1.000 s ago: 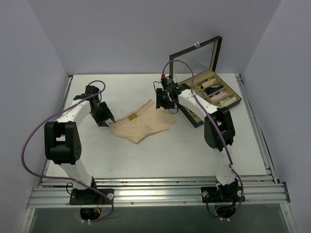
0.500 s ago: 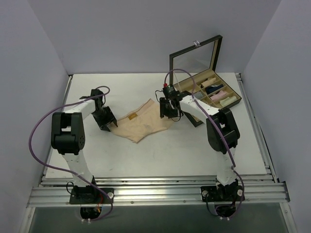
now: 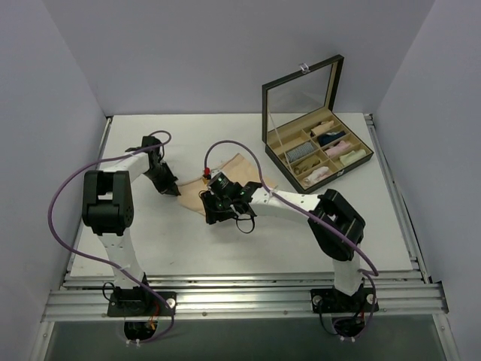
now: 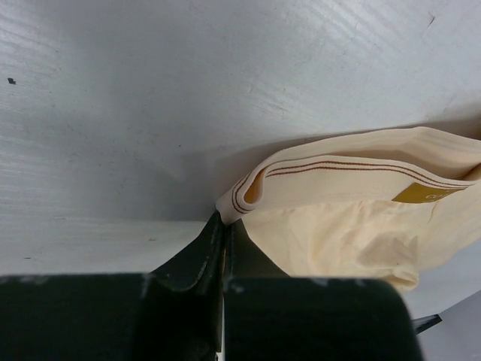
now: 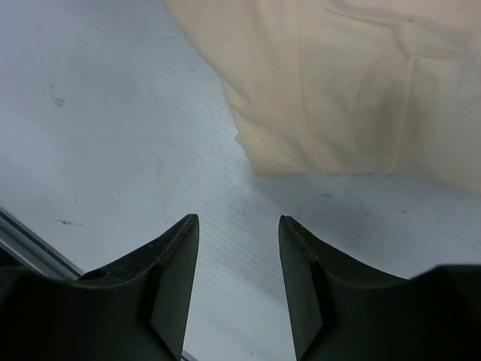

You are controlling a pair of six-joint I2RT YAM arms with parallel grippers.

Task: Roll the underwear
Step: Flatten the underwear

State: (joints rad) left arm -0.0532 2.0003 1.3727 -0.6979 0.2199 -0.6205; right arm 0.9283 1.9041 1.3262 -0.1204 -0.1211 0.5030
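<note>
Underwear (image 3: pixel 237 165) (image 4: pixel 353 226) (image 5: pixel 338 83): peach cloth, flat on table (image 3: pixel 285 233), left of centre (striped waistband, tan label).
Left gripper (image 3: pixel 171 188) (image 4: pixel 223 233): clamped on its waistband corner.
Right gripper (image 3: pixel 214 214) (image 5: pixel 239 219): jaws apart, empty, over bare table beside the cloth's near edge; its arm hides much of the cloth from above.
Box (image 3: pixel 316 150): lid up, rolls inside, well apart to the right.

Underwear (image 4: pixel 353 226): plain pale peach-beige. Waistband (image 4: pixel 338 170): cream, two thin brown stripes (mustard-yellow label (image 4: pixel 428 195) at its edge). Table (image 3: pixel 285 241): off-white, faintly scuffed. Box (image 3: pixel 264 113): black frame, with pink, cream, grey and dark rolls (image 3: pixel 316 173). Arms (image 3: pixel 279 201): white and black. Cables (image 3: pixel 229 143): purple.
</note>
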